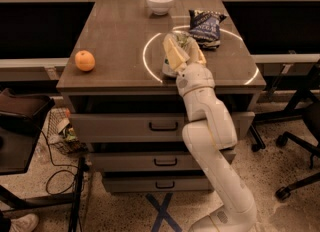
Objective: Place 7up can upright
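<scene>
The 7up can (169, 68) is pale and silvery with green near its top. It stands close to upright on the brown table (120, 31), near the left arc of a white ring mark. My gripper (180, 45) reaches over the table's front edge with its cream fingers (173, 55) closed around the can's sides. The fingers hide much of the can. Whether its base rests fully on the table I cannot tell.
A dark blue chip bag (205, 25) lies just behind the gripper. A white bowl (160, 1) sits at the back edge and an orange (85, 60) at the front left. Drawers (165, 125) are below the table. Office chair legs (295, 141) stand to the right.
</scene>
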### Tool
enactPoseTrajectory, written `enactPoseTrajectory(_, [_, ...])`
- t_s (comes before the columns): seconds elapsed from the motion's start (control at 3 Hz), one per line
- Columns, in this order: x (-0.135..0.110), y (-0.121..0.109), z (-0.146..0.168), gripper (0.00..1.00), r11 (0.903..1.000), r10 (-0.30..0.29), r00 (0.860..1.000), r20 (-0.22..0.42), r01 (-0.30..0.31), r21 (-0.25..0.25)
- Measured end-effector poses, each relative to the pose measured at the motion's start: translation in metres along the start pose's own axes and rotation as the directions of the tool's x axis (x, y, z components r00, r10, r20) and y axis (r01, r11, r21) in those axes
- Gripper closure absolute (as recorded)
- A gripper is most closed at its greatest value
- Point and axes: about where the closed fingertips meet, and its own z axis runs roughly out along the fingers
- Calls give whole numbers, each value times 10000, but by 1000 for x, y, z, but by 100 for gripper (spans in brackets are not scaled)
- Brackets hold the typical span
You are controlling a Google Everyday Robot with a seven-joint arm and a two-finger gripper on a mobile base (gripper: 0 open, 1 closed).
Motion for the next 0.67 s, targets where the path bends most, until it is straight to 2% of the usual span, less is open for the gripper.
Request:
enactPoseTrajectory(0.33, [9, 4, -3, 100, 9913, 1117, 9927, 454, -1081, -754])
enactPoseTrajectory(0.67, [18, 4, 2, 100, 9895, 1188, 9920, 431, -1147, -883])
